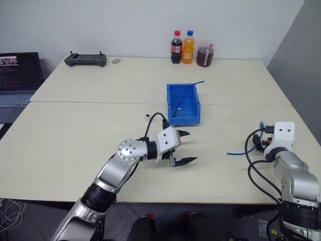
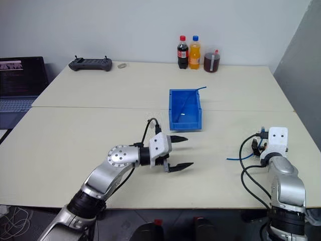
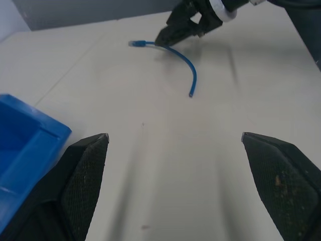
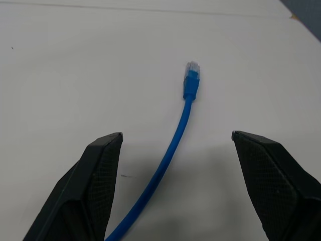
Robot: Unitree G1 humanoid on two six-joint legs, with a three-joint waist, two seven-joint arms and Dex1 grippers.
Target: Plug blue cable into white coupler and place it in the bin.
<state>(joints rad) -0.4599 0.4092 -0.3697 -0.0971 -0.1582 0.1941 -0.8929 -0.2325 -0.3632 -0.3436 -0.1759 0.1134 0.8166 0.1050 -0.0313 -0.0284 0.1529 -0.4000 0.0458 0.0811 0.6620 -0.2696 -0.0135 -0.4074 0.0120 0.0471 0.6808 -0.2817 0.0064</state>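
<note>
The left gripper [image 1: 183, 147] hangs with jaws spread wide and empty, pointing toward the right gripper [image 3: 168, 36] across bare table [image 1: 65, 140]. The right gripper's fingers [image 4: 98, 181] also stand apart, the blue cable [image 4: 175, 145] lying loose between them, its plug end pointing away from the wrist. One bin [image 1: 183, 104] sits mid-table, a second blue cable strand leaning over its far rim. Three bottles [image 1: 188, 48] line the far edge.

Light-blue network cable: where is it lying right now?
The light-blue network cable lies on the cream table, on the robot's right, between the open fingers of the right gripper.
</note>
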